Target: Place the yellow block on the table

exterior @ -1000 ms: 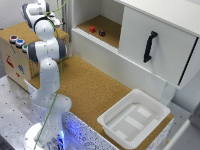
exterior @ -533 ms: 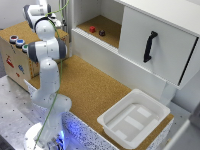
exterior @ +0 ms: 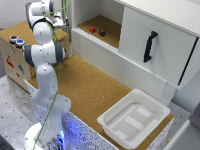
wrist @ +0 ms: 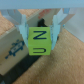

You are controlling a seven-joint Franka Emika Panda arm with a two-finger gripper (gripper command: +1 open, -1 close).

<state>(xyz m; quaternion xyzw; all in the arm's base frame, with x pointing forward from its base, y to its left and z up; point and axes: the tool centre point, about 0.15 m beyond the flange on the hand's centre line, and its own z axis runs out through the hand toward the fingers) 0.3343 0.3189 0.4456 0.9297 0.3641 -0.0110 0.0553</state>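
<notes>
The yellow block (wrist: 39,41), with dark letters on its face, sits between my two fingers (wrist: 22,27) in the wrist view. My gripper (wrist: 40,33) is shut on it and holds it in the air. Beneath it are the wooden crate's side (wrist: 14,47) and the speckled cork table (wrist: 67,67). In the exterior view my gripper (exterior: 61,22) is high at the back on the exterior view's left, between the crate (exterior: 15,57) and the white cabinet. The block is hidden in that view. The table (exterior: 90,90) stretches out below.
A white plastic tray (exterior: 134,131) stands on the table at the exterior view's right. The white cabinet (exterior: 155,40) has a black door handle (exterior: 149,46), and its open shelf holds a red object (exterior: 92,29) and a dark one (exterior: 102,33). Small blue items (exterior: 16,41) sit on the crate.
</notes>
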